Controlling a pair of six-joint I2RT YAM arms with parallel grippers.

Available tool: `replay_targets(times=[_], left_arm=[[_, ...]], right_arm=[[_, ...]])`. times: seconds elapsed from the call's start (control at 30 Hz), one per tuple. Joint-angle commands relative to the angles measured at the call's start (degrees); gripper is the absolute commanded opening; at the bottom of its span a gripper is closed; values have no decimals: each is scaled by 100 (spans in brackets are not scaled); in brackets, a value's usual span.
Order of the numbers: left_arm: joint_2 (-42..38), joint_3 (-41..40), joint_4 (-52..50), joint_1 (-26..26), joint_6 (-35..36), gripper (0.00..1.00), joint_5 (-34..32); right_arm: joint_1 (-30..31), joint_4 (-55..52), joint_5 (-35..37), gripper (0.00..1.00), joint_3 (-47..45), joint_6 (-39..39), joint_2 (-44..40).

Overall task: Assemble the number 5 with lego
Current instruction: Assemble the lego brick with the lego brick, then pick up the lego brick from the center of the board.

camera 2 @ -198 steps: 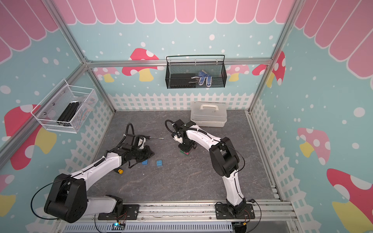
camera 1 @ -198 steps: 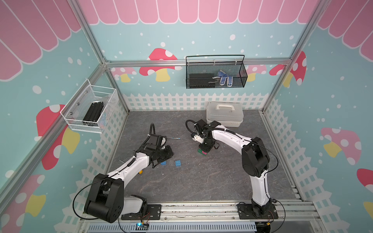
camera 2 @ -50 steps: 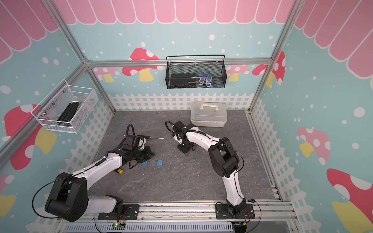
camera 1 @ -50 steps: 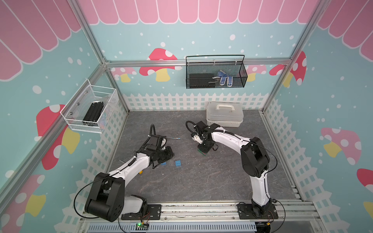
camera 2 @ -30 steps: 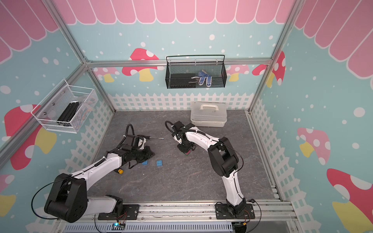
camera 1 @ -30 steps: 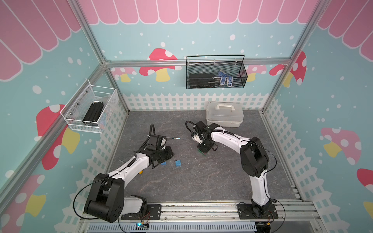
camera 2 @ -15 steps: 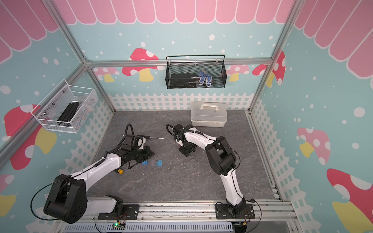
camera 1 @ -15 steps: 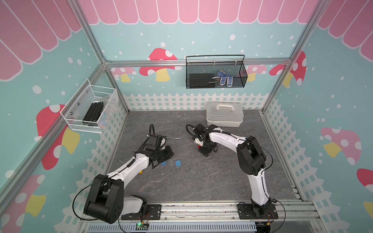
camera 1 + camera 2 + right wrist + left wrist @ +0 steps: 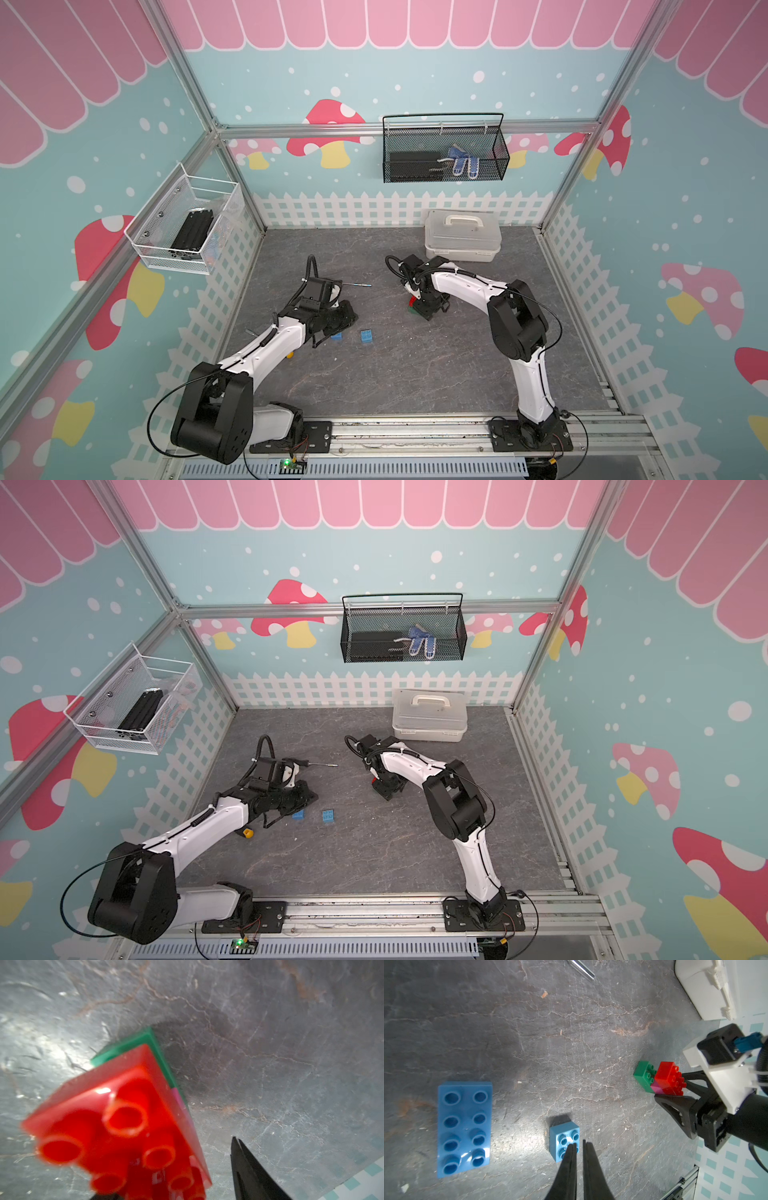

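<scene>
Red brick (image 9: 116, 1126) sits between spread right fingers (image 9: 249, 1172), gap at one edge; left fingers (image 9: 566, 1167) pinched together.

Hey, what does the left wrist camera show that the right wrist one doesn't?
Only the left wrist view: the long blue plastic brick, the small square blue brick, the shut left gripper and the white plastic box.
Only the right wrist view: nothing extra, just a blurred close-up.
Both: the long red brick stacked over the small pink brick and green brick, the open right gripper, the grey stone table.
</scene>
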Motion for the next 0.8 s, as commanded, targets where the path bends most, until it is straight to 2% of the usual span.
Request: replay_targets(times=[0.0, 0.13, 0.3, 0.37, 0.6, 0.77], left_arm=[[-151, -38, -190, 42, 58, 14, -146], [-188, -50, -258, 36, 82, 22, -206], [-222, -49, -340, -27, 91, 42, -241], [-175, -33, -387, -94, 106, 46, -297], [382, 473, -953, -665, 258, 55, -931], [924, 976, -1289, -1104, 271, 55, -1390]], right_arm=[[-279, -117, 176, 62, 100, 161, 116], [-383, -99, 239, 62, 131, 117, 82], [-348, -18, 62, 62, -165, 136, -293], [-327, 73, -52, 62, -475, 279, -662], [-410, 511, -423, 61, -1519, 711, -1777], [-926, 1121, -1518, 58, -2074, 1082, -2264]])
